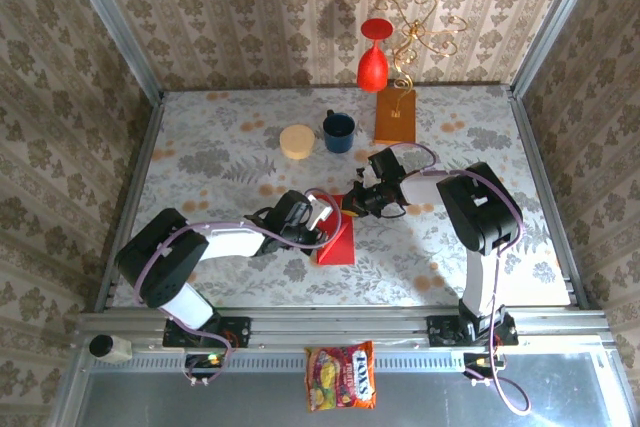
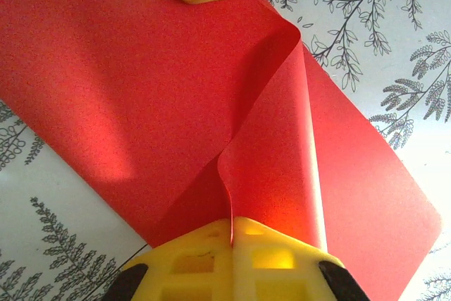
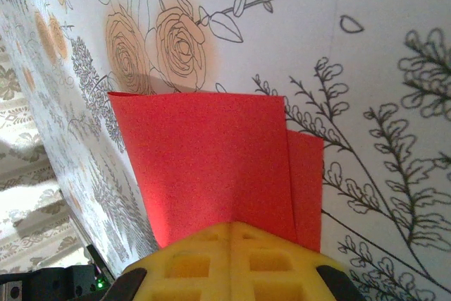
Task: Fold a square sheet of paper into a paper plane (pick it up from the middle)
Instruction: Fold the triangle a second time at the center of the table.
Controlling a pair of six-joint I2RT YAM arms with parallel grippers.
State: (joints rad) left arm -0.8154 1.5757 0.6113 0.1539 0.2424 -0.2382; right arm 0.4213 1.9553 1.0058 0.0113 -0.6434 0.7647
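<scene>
My 2 grips on the square sheet of paper (image 2: 127, 82)
Left gripper (image 2: 231, 230) and right gripper (image 3: 229, 234) both clamp it.

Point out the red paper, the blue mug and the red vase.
red paper (image 1: 337, 247), top view, its flat near part.
blue mug (image 1: 338, 131), top view, its open top.
red vase (image 1: 372, 69), top view, its round belly.

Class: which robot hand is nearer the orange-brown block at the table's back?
Right. The right hand is in front of the block, slightly left; the left hand is farther left and forward.
</scene>
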